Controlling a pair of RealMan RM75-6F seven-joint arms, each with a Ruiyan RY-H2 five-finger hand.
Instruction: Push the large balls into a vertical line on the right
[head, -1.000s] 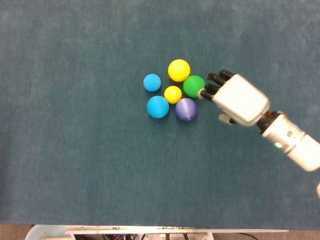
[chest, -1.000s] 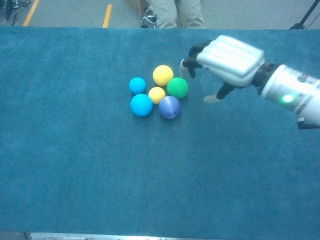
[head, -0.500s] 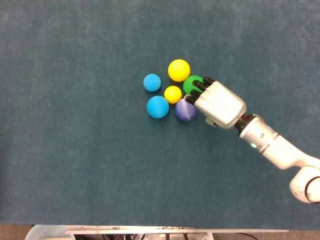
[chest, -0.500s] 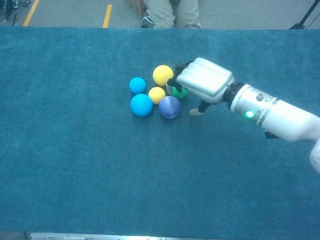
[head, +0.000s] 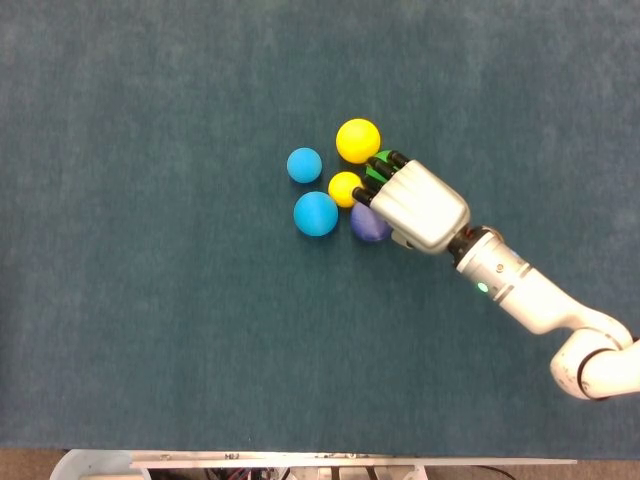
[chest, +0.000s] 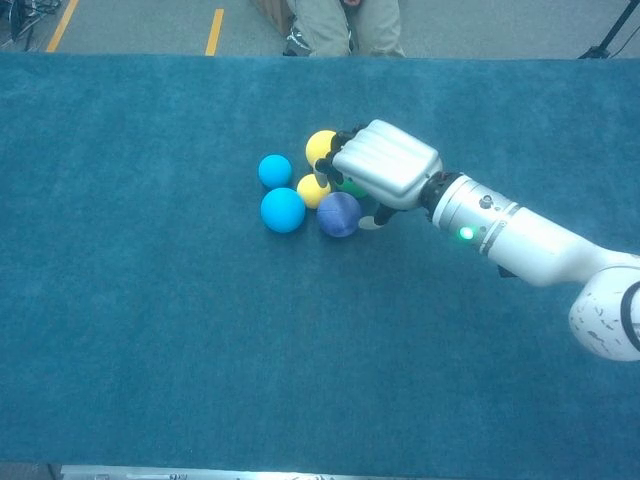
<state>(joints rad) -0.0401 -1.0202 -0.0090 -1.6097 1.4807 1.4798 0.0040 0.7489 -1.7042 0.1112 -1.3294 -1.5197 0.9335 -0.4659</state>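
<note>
Over the green ball (head: 378, 165), the right hand (head: 420, 205) lay fingers curled, holding nothing; careless sweeping risked scattering the small yellow ball (head: 343, 187).

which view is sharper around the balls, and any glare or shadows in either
Head view: even light, soft overall, no strong shadows; the right hand hides most of the green ball. Chest view: slightly crisper, a small highlight on the purple ball, sheen on the hand's white shell, faint shadow beneath it.
</note>
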